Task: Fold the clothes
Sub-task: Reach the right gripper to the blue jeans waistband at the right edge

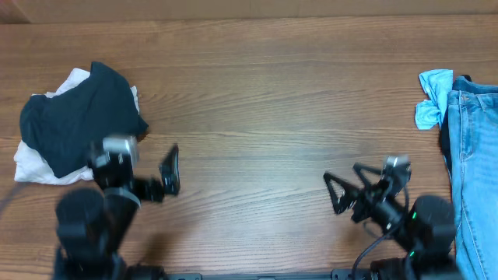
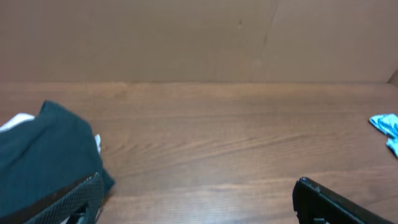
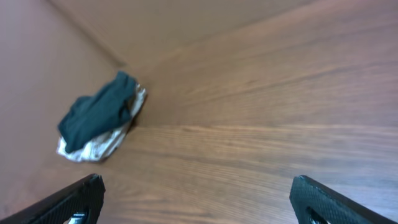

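We see jeans (image 1: 475, 179) at table's (image 1: 257, 93) right edge | right gripper (image 1: 342, 180) to their left, apart, jaws wide, empty | left gripper (image 2: 199, 206) well apart, wide, empty

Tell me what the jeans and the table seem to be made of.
The jeans: likely denim, light blue and matte, with stitched seams. The table: wood or wood-look laminate, brown with grain lines; I cannot tell which.

The light-blue denim jeans (image 1: 475, 155) lie unfolded and stretched lengthwise, seams showing, well apart from the right claw (image 1: 342, 176), out to its right, partly cut off from view.
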Robot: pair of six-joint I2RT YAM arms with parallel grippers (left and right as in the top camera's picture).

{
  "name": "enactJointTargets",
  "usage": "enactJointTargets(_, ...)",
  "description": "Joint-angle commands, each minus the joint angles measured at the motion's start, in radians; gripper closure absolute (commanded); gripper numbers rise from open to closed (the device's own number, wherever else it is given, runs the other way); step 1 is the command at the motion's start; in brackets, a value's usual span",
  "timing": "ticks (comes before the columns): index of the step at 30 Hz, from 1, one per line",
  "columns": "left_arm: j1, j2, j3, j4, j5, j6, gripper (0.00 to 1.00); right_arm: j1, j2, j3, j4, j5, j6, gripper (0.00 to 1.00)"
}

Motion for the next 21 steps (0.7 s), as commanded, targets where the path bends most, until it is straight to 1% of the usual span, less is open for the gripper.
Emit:
enactJointTargets(1,0.002,0.251,0.278,-0.078,0.101,-0.011,0.0,0.006,0.264,0.312,-0.133,0.08,-0.102,0.0)
enactJointTargets(5,0.002,0.463,0.543,-0.219,0.223,-0.01,0.0,0.006,0.546,0.671,-0.376,0.095,-0.249,0.0)
enactJointTargets(6,0.002,0.507,0.591,-0.251,0.251,-0.011,0.0,0.006,0.62,0.758,-0.425,0.087,-0.251,0.0)
enactJointTargets(8,0.002,0.557,0.625,-0.274,0.312,-0.014,0.0,0.006,0.72,0.858,-0.528,0.099,-0.264,0.0)
enactJointTargets(11,0.002,0.624,0.626,-0.297,0.404,-0.014,0.0,-0.009,0.839,0.943,-0.602,0.178,-0.245,0.0)
enactJointTargets(12,0.002,0.654,0.626,-0.322,0.433,-0.014,0.0,-0.034,0.897,0.978,-0.633,0.24,-0.169,0.0)
enactJointTargets(15,0.002,0.705,0.626,-0.401,0.441,-0.014,0.0,-0.104,0.976,1.012,-0.667,0.34,-0.051,0.0)
enactJointTargets(16,0.002,0.732,0.626,-0.455,0.436,-0.013,0.0,-0.178,1.025,1.019,-0.668,0.373,0.0,0.0)
enactJointTargets(20,0.002,0.806,0.626,-0.564,0.426,0.034,0.0,-0.413,1.141,1.02,-0.631,0.375,0.038,0.0)
enactJointTargets(21,0.002,0.818,0.626,-0.581,0.426,0.04,0.0,-0.461,1.164,1.02,-0.615,0.375,0.043,0.02)
